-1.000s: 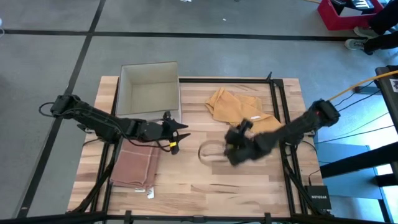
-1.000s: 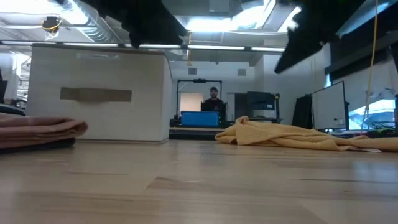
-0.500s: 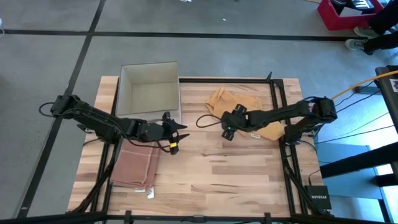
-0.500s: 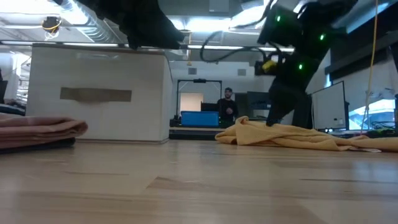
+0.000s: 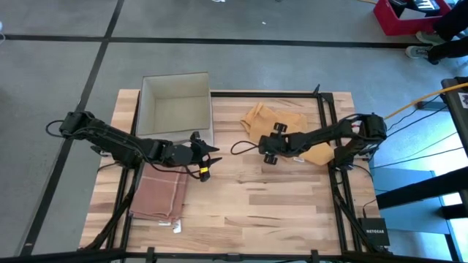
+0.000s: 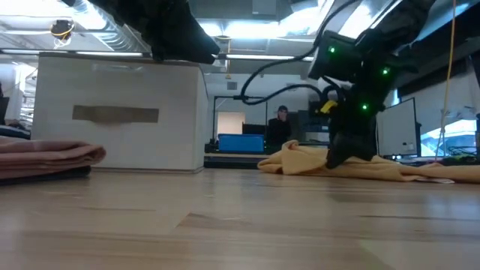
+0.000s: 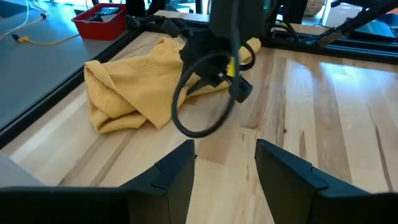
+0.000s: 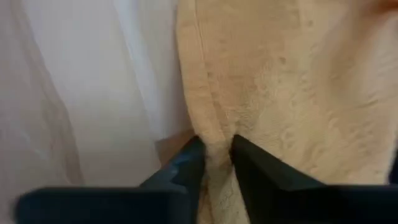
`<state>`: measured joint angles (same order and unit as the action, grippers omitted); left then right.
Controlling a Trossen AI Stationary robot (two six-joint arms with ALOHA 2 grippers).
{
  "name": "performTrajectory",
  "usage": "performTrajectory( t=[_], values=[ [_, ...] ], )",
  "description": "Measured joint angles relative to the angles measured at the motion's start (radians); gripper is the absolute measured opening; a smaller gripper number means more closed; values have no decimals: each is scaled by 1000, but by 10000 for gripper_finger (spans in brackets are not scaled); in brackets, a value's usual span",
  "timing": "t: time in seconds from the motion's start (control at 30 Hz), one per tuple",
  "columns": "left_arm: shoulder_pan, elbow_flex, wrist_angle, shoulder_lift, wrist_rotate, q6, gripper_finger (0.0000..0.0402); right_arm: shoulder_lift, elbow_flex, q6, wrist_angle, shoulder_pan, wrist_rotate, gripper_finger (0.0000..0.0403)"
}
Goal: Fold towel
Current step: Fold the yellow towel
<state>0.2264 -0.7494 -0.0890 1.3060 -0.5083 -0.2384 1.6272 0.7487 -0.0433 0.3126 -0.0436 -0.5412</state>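
I have the right hand [image 5: 269, 152] pinching the near-left edge of the crumpled yellow terry towel [image 5: 281, 126], which lies at the far right of the wooden desk [image 5: 248, 204]. I should hold the fold firmly and lift slowly. The right wrist view shows that pinch close up; the left wrist view shows the left hand [image 7: 222, 163] open, idling mid-desk.

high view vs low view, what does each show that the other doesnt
Only the high view shows the open inside of the white box, the table's black frame and both whole arms, the left gripper hovering near the pink towel. Only the low view shows the room behind, with a person. Both show the yellow towel with the right gripper at its edge.
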Motion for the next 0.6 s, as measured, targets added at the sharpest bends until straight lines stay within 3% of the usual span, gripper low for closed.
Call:
performTrajectory(
  t=[0.13,0.33,0.6],
  values=[
    [0,0,0,0,0,-1,159,-9,26,15,3,50,-45,13],
    [0,0,0,0,2,2,159,-9,97,-123,1,184,37,13],
    [18,0,-44,72,163,53,159,-9,109,-552,-85,392,94,18]
  ],
)
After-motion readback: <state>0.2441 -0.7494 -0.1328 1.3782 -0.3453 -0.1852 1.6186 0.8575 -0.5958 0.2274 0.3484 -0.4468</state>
